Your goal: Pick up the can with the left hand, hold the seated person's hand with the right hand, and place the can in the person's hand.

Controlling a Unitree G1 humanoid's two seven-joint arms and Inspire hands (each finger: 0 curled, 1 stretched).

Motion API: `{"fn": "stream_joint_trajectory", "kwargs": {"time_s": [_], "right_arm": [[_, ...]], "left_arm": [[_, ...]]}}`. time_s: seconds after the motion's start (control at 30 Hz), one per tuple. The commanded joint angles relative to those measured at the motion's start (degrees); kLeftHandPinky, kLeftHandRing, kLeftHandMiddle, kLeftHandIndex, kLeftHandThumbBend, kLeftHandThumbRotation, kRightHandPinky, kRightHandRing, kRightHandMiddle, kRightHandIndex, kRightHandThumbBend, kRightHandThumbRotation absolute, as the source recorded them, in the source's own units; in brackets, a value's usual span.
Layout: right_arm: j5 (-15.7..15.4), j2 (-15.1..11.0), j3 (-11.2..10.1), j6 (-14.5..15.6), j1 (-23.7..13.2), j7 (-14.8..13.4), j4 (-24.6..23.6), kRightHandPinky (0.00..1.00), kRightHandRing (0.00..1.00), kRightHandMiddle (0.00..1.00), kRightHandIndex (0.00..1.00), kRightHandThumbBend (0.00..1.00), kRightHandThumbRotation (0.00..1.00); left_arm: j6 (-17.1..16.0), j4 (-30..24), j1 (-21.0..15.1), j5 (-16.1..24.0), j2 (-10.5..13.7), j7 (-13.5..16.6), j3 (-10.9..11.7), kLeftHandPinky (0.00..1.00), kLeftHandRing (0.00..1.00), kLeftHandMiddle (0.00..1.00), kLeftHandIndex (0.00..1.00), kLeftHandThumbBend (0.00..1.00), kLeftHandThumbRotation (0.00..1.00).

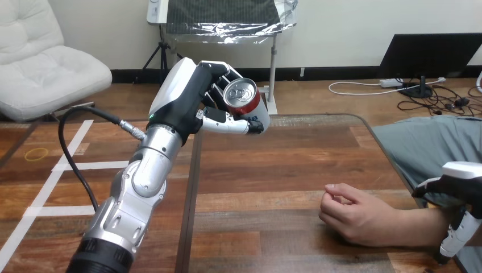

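Note:
My left hand (190, 94) is raised above the far middle of the wooden table (273, 165), with its fingers and thumb curled round a red and silver can (243, 98). The can is tilted, its silver top facing me. The person's hand (352, 215) rests on the table at the lower right, loosely curled, with the forearm running off to the right. My right hand (455, 190) comes in at the right edge, next to that forearm well back from the wrist; whether it touches or holds the arm is unclear.
The person's lap (432, 148) sits beyond the table's right edge. A dark seam (192, 193) runs front to back down the table, just right of my left forearm (139, 182). Bare wood lies between the can and the person's hand.

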Motion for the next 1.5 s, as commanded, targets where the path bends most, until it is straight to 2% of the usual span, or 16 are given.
{"fn": "stream_joint_trajectory", "kwargs": {"time_s": [0.0, 0.33, 0.73, 1.0, 1.33, 1.47], "right_arm": [[-1.78, -1.35, 2.34, -1.07, -6.14, 0.54, 3.14, 0.96, 0.98, 0.96, 0.91, 0.83, 0.09], [-4.49, -0.26, 6.38, -4.0, -9.82, -0.18, 8.9, 0.96, 0.97, 0.95, 0.9, 0.84, 0.13], [-6.33, 0.86, 9.07, -6.0, -11.93, -0.59, 11.05, 0.96, 0.95, 0.94, 0.9, 0.8, 0.16], [-7.1, 1.69, 9.82, -5.76, -12.22, -0.72, 11.1, 0.92, 0.91, 0.91, 0.88, 0.78, 0.15], [-6.73, 3.29, 10.56, -2.95, -12.63, 0.94, 11.26, 0.86, 0.86, 0.88, 0.86, 0.73, 0.09], [-6.72, 3.66, 11.2, -3.0, -12.83, 0.91, 11.82, 0.77, 0.8, 0.84, 0.84, 0.71, 0.07]], "left_arm": [[-0.46, -3.4, -3.54, 0.04, 0.24, 0.58, 1.55, 0.32, 0.39, 0.46, 0.49, 0.64, 0.0], [-0.41, -3.49, -3.35, 0.3, 0.65, 0.51, 1.58, 0.33, 0.39, 0.46, 0.49, 0.64, 0.0], [-1.09, -3.26, -3.11, 0.05, 0.96, 0.38, 1.65, 0.34, 0.4, 0.46, 0.49, 0.64, 0.0], [-1.0, -3.34, -2.97, -0.37, 0.81, 0.2, 1.84, 0.34, 0.4, 0.46, 0.49, 0.64, 0.0], [-0.42, -3.71, -2.72, -0.51, 0.66, 0.13, 1.89, 0.34, 0.39, 0.46, 0.49, 0.64, 0.0], [-0.69, -3.41, -2.77, -0.21, 0.78, 0.37, 1.79, 0.33, 0.39, 0.46, 0.49, 0.64, 0.0]]}}
